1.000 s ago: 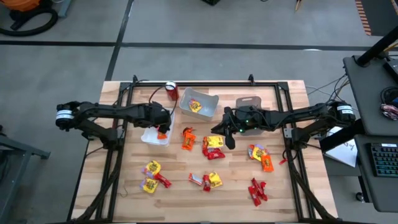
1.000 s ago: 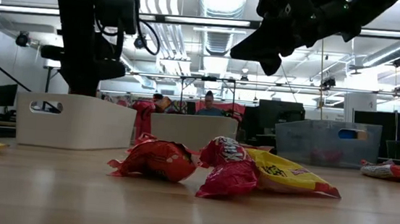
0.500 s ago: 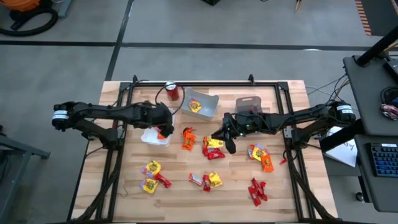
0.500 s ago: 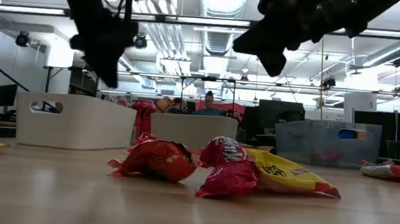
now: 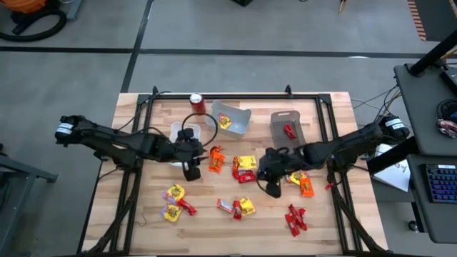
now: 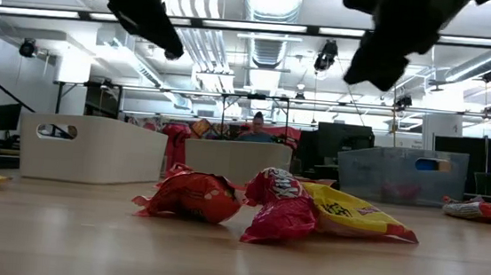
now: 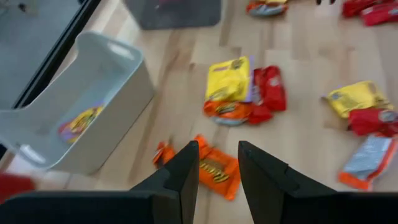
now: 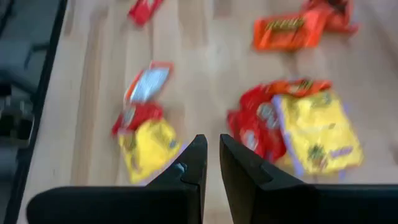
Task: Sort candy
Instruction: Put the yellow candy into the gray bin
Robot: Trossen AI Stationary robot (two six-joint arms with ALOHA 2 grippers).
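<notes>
Both tools hang above the wooden table (image 5: 143, 107) with nothing held. We see the left tool (image 5: 191, 171) over bare wood beside an orange candy packet (image 5: 216, 160); in the left wrist view its fingers (image 7: 186, 171) stand slightly spread with a clear gap, that orange packet (image 7: 214, 171) lying just ahead of them. Our right tool (image 5: 271, 187) sits near the table's middle, between the yellow and red cluster (image 5: 245, 168) and the orange and yellow packets (image 5: 300, 178); in the right wrist view its fingers (image 8: 196, 163) are nearly pressed together, empty, with a red and yellow pile (image 8: 298, 134) ahead and a smaller red and yellow pair (image 8: 142, 134) off to one side. Most of the candy still lies loose on the table: a yellow and red group (image 5: 175, 201) toward the left, a red and yellow pair (image 5: 239, 207) at the centre, and red pieces (image 5: 295, 220) toward the right. We also see one yellow piece inside the white bin (image 5: 228, 118), a red piece in the grey bin (image 5: 289, 128), a second white bin (image 5: 178, 132) near the left arm, and a red soda can (image 5: 197, 104) standing at the back.
</notes>
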